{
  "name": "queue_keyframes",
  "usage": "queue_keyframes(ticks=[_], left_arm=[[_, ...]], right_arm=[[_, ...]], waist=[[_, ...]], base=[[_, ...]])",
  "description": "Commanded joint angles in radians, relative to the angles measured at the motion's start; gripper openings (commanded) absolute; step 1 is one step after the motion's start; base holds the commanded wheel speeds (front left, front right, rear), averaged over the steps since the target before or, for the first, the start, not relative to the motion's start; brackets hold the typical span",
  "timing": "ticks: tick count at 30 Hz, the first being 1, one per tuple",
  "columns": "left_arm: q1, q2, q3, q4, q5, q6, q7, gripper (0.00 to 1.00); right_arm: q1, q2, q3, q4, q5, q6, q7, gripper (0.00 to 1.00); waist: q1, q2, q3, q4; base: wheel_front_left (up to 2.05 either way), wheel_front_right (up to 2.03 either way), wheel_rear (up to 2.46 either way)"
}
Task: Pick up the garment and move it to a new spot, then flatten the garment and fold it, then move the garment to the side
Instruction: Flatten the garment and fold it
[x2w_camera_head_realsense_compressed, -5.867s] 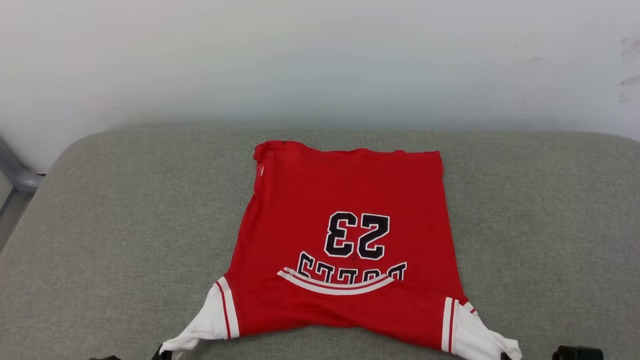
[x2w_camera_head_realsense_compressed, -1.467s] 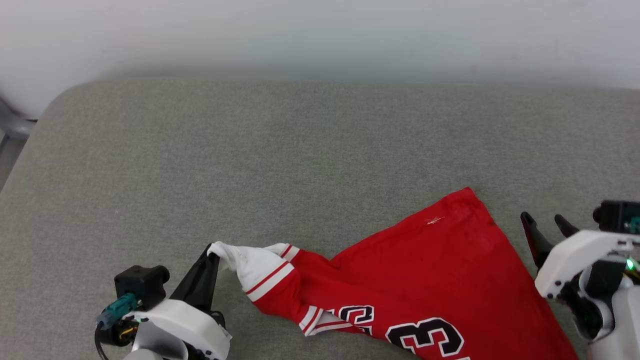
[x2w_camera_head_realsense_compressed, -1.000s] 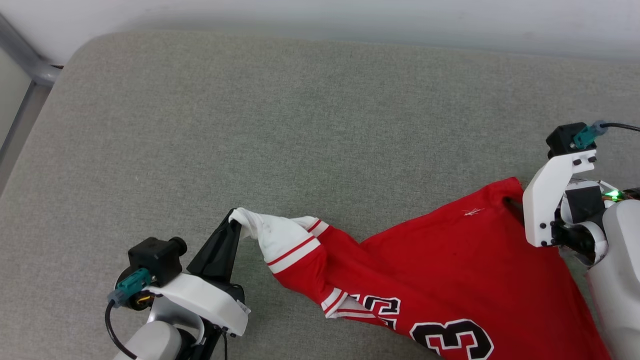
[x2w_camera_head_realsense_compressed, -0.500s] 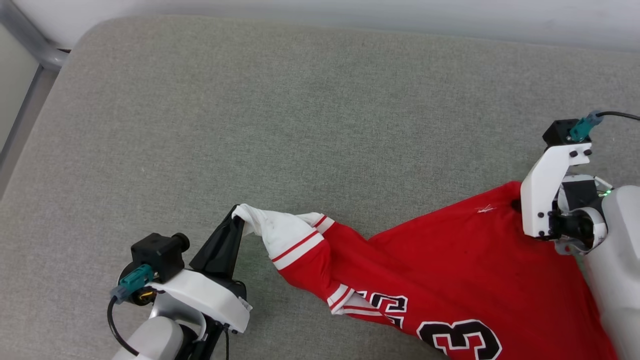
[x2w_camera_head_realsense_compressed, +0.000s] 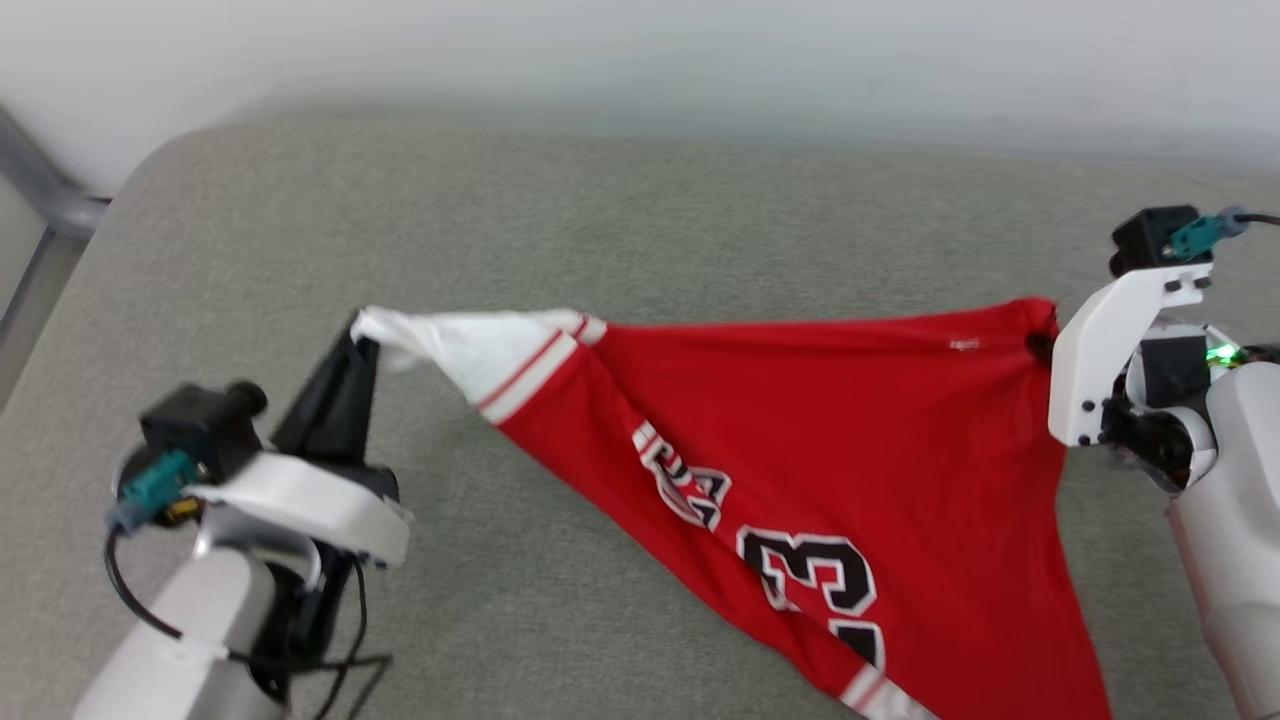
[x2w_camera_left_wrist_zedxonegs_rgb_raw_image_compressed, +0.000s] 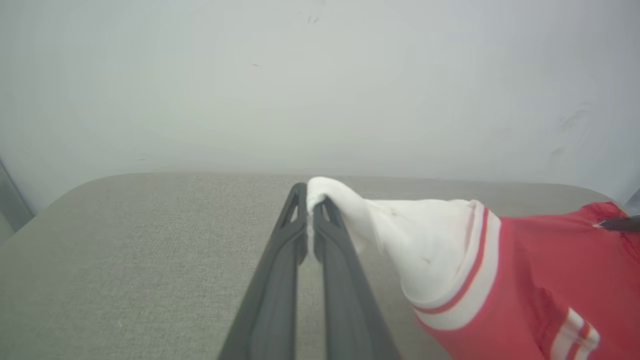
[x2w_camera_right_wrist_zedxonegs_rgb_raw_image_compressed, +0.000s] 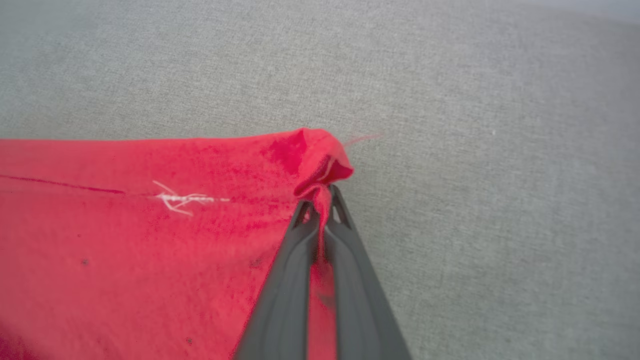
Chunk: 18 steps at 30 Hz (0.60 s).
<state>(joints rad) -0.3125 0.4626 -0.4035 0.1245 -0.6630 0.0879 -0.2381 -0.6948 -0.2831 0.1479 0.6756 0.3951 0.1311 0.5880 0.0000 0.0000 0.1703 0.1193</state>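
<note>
The left gripper (x2w_camera_left_wrist_zedxonegs_rgb_raw_image_compressed: 311, 200), two long dark fingers, is pressed together on the very tip of a white sleeve (x2w_camera_left_wrist_zedxonegs_rgb_raw_image_compressed: 400, 235), pinched at mid-frame in the left wrist view. The right gripper (x2w_camera_right_wrist_zedxonegs_rgb_raw_image_compressed: 324, 197) is clamped on a bunched red corner (x2w_camera_right_wrist_zedxonegs_rgb_raw_image_compressed: 315, 160), with cloth squeezed between the jaws.

Strung between the two is the garment (x2w_camera_head_realsense_compressed: 850, 420), a large bright red jersey T-shirt with white short sleeves, stripe trim and black white-outlined numbers. Its top edge is drawn into a near-straight line across the middle of the head view, and the body drops in a triangle toward the lower right. Below it spreads a broad grey-green woven cushion (x2w_camera_head_realsense_compressed: 600, 220), with a pale wall (x2w_camera_head_realsense_compressed: 640, 50) along the top and a grey metal bar (x2w_camera_head_realsense_compressed: 45, 195) at the upper left.

The pick-up looks done, and this appears to be the carry to a new spot. Setting down, flattening, folding and moving the garment aside all lie ahead.

The jersey's lower tip is cut off by the bottom edge of the head view, so it is unclear whether it brushes the cushion. In that view the right fingertips sit behind a white wrist bracket (x2w_camera_head_realsense_compressed: 1100, 370). The lettering is twisted and slightly blurred.
</note>
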Motion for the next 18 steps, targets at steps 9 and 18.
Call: queue_keyframes(ticks=[9, 18], left_arm=[[-0.307, 0.027, 0.004, 0.152, 0.051, -0.069, 0.012, 0.0], [-0.697, 0.03, 0.026, 0.393, 0.076, -0.15, 0.006, 0.0]], right_arm=[[-0.125, 0.027, -0.123, 0.0, -0.146, -0.001, -0.183, 0.0], [-0.363, 0.068, -0.259, 0.016, -0.311, -0.002, -0.259, 0.0]], waist=[[0.0, 0.0, -0.031, -0.08], [0.0, 0.0, 0.054, -0.116]], base=[[0.0, 0.0, 0.0], [0.0, 0.0, 0.0]])
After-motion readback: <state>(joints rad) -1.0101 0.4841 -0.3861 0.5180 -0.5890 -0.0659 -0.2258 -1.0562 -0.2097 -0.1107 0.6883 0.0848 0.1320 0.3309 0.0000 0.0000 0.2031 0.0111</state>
